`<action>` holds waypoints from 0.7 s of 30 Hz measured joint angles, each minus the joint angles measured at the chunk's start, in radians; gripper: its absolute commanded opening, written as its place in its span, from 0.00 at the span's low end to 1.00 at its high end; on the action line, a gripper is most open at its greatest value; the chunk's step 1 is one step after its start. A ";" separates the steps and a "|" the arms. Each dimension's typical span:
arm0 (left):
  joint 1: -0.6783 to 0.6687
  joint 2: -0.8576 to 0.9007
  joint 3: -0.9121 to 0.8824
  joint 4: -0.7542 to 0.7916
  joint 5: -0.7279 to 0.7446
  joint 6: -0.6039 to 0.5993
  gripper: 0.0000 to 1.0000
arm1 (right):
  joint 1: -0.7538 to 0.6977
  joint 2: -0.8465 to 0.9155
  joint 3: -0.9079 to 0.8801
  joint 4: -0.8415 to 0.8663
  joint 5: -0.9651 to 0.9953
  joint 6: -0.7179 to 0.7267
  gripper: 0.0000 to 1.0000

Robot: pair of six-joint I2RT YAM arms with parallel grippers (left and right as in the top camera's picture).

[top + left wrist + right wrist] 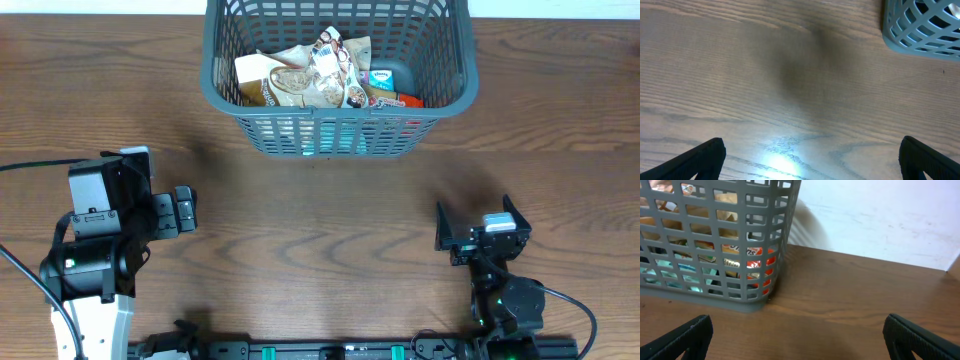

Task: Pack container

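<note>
The container (330, 135), a grey-blue lattice basket, stands at the far middle of the wooden table. Several snack packets (310, 75) lie piled inside it. My left gripper (186, 210) is held well above the table at the near left, open with nothing between its fingers. In the left wrist view the gripper (812, 162) spans bare wood, and a corner of the container (925, 27) shows at the top right. My right gripper (478, 222) sits at the near right, also open and empty. The right wrist view has the gripper (800, 337) facing the container's wall (715, 245), with packets (740, 250) showing through the slots.
Bare wooden tabletop (320, 230) lies between both arms and the basket. A white wall (880, 220) rises just behind the table's far edge. A black rail (330, 350) runs along the near edge between the arm bases.
</note>
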 measured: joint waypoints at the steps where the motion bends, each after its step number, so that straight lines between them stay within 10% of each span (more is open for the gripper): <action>1: 0.000 0.000 0.000 0.000 0.000 0.000 0.99 | -0.006 0.000 0.000 0.000 -0.002 0.002 0.99; 21: 0.000 0.000 0.000 0.000 0.000 0.000 0.99 | -0.079 0.000 0.000 0.000 0.010 0.135 0.99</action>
